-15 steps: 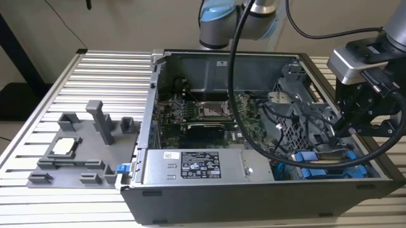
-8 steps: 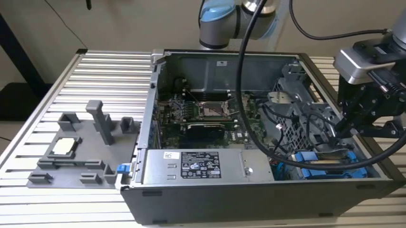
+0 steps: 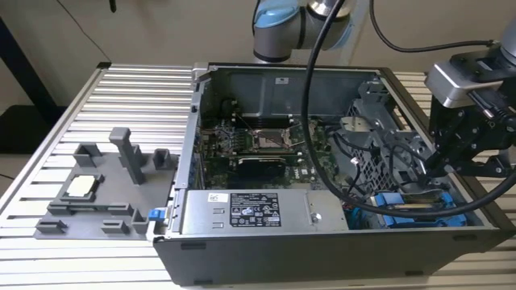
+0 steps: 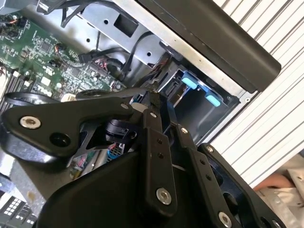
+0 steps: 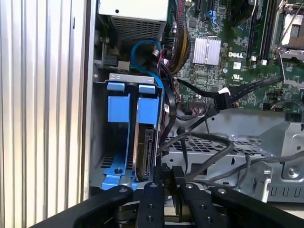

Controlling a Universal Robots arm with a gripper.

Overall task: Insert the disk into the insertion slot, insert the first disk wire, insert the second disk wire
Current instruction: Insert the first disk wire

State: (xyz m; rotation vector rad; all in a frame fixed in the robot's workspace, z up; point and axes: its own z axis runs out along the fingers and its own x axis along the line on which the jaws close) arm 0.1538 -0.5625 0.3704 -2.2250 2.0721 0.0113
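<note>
The disk (image 5: 142,142), silver-grey in its blue carrier, stands on edge inside the insertion slot (image 5: 122,78), a grey metal bay with blue guide pieces. In the exterior view the disk (image 3: 412,206) sits low in the case's corner at that view's right. My gripper (image 5: 168,175) hangs just over the disk's near edge, its fingers close together on a thin black disk wire (image 5: 183,147) that runs down between them. The gripper (image 3: 436,167) reaches into the case from above. Another black flat wire with a connector (image 5: 221,98) lies loose over the motherboard.
The open computer case (image 3: 322,248) holds a green motherboard (image 3: 266,145), a power supply (image 3: 254,211) and a perforated grey cage (image 5: 223,156) with looped cables. A grey fixture plate (image 3: 96,193) lies at the exterior view's left. A person's sleeve (image 4: 285,187) shows beside the case.
</note>
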